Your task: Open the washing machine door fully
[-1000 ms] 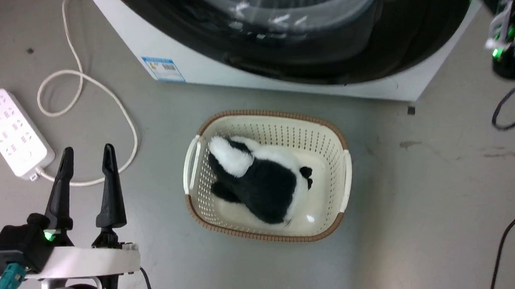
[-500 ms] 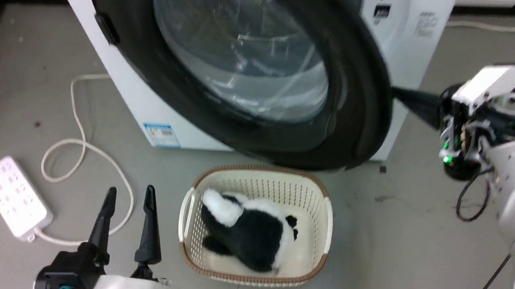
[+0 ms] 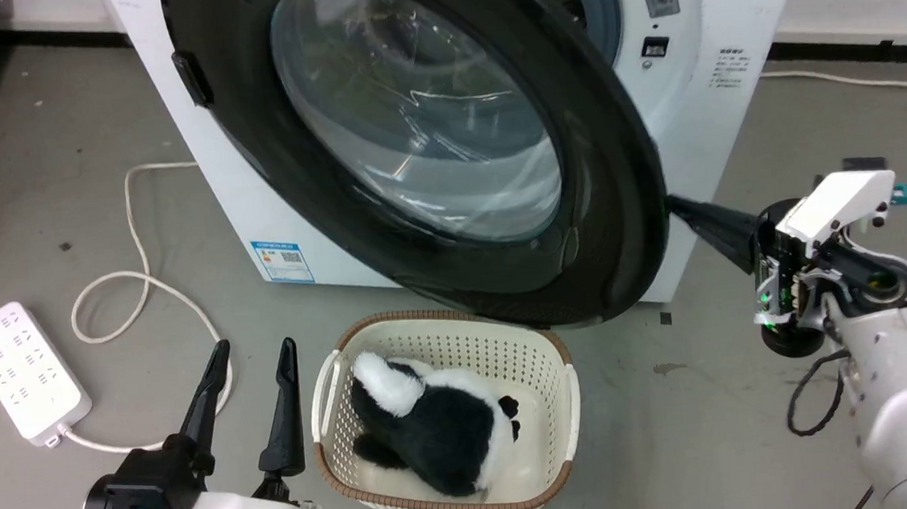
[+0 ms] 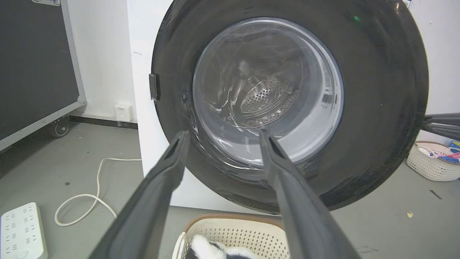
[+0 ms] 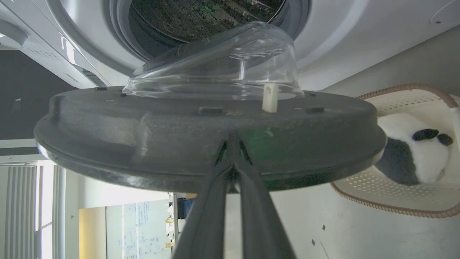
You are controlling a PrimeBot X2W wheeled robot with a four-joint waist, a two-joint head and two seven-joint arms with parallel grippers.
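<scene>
Washing machine door part-open, R pincer at its rim.
R closed together, L pincer apart & idle; next: push rim round till fully open.

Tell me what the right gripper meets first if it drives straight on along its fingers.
The washing machine door: the shut right gripper points at its dark inner face, beside the glass bowl, tips seemingly touching it; depth is unclear.

Grey floor carries the white washing machine, a cream basket and a power strip.
</scene>
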